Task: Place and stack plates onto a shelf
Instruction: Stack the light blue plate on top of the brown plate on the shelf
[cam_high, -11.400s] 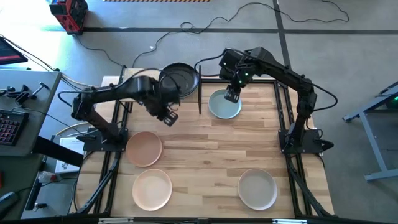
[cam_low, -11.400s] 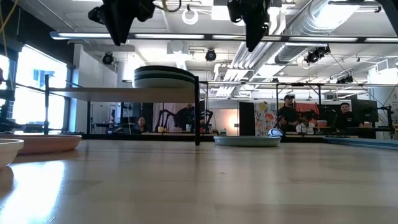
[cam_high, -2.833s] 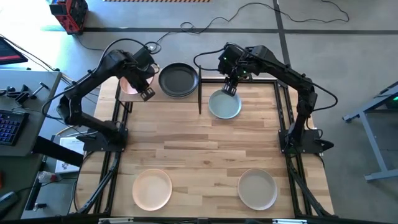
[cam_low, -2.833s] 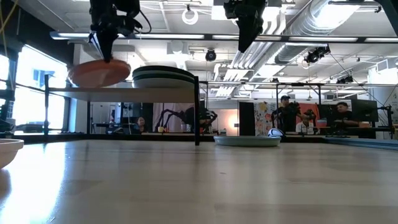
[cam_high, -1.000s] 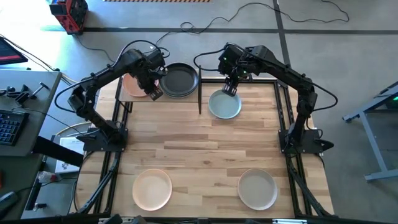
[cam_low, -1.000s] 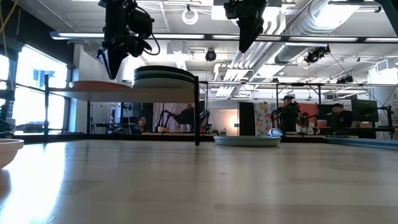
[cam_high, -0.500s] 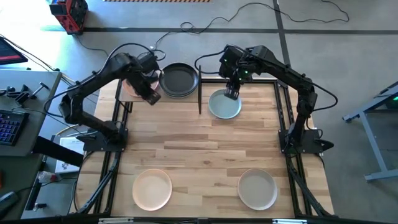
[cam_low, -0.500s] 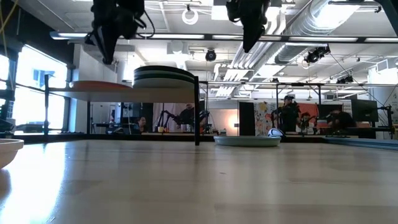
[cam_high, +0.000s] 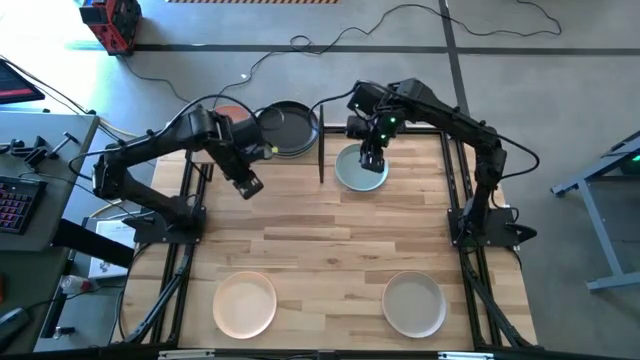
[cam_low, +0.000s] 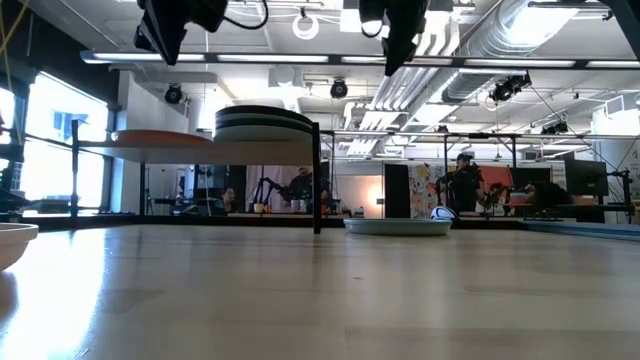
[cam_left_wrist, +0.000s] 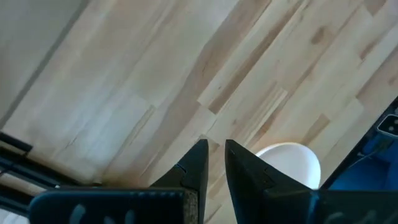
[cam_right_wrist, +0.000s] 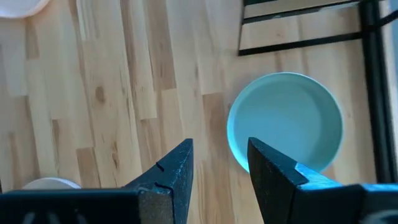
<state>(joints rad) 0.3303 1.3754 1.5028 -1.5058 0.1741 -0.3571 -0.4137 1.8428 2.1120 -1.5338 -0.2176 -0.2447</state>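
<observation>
The shelf stands at the table's far left. On it rest a stack of dark plates and, to its left, a peach-pink plate. A pale blue plate lies on the tabletop right of the shelf. My left gripper hovers in front of the shelf above bare wood, its fingers narrowly open with nothing between them. My right gripper hangs open above the pale blue plate's edge, clear of it.
Two more plates lie near the table's front edge: a beige one at the left and a pale grey-green one at the right. The shelf's black post stands between the shelf and the blue plate. People sit in the room beyond.
My left gripper has drawn back from the shelf toward the table's near edge and risen, leaving the peach-pink plate lying on the shelf beside the dark stack. My right gripper has turned at the wrist while staying over the pale blue plate.
</observation>
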